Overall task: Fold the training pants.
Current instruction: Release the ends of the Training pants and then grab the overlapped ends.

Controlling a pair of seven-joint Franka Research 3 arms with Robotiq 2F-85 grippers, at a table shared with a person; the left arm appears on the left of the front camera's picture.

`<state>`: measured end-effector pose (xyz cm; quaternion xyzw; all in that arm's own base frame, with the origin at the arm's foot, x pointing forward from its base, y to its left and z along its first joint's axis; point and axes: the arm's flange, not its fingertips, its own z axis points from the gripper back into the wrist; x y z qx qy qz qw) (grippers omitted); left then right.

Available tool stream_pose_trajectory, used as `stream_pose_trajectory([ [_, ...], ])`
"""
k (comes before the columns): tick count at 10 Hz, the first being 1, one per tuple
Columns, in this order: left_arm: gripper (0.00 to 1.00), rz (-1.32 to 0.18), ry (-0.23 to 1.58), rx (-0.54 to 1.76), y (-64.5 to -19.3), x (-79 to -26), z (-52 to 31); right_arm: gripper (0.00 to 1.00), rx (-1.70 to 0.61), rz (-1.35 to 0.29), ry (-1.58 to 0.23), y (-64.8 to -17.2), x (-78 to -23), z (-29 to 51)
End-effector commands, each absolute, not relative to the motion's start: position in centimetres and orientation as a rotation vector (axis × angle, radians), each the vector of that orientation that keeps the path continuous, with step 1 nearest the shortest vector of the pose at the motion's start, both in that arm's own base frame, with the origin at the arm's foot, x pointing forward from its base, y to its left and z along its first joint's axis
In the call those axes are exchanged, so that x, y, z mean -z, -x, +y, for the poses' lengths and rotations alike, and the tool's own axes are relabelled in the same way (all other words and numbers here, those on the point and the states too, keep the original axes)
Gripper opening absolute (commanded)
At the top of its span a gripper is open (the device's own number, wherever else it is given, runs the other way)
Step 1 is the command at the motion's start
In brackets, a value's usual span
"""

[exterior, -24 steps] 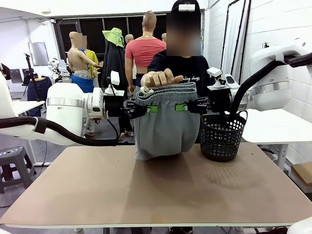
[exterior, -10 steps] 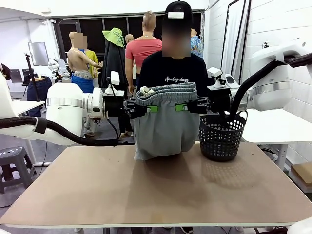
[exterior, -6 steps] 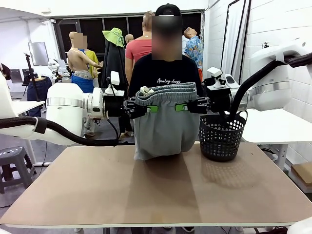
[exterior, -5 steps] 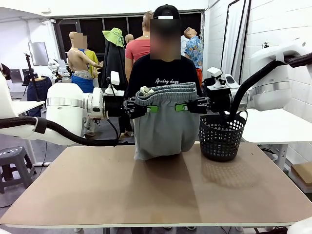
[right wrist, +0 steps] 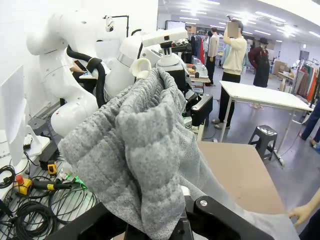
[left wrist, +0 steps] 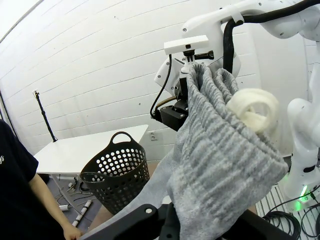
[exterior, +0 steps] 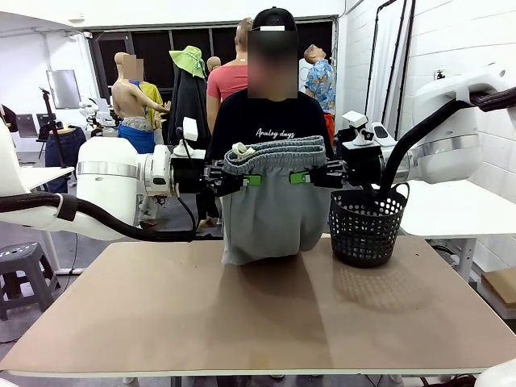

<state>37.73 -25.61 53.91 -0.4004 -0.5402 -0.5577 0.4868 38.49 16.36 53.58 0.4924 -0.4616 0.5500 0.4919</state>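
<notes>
Hanging between both grippers, the training pants are drooping as a soft, heathered grey jersey sack. Their gathered elastic waistband is bunching on top and their rounded lower folds are reaching the smooth tan table. The left gripper is pinching the waistband at 9 o'clock and the right gripper at 3 o'clock, both clamped tight on cloth. A black perforated basket is standing at the pants' 3 o'clock.

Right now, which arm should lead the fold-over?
Likely left. The left gripper and right gripper both clamp the training pants, but the black basket stands just under the right one.
</notes>
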Motion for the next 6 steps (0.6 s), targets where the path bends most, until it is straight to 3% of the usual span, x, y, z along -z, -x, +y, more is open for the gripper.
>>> stream_pose_trajectory([
  [1,0.0,-1.356,0.986,1.349,-37.38,-53.88,-25.58,0.0,-1.32,-1.137,-1.213,-38.47,-53.77,16.48],
  [6,0.0,-1.356,0.986,1.349,-37.38,-53.88,-25.58,0.0,-1.32,-1.137,-1.213,-38.47,-53.77,16.48],
])
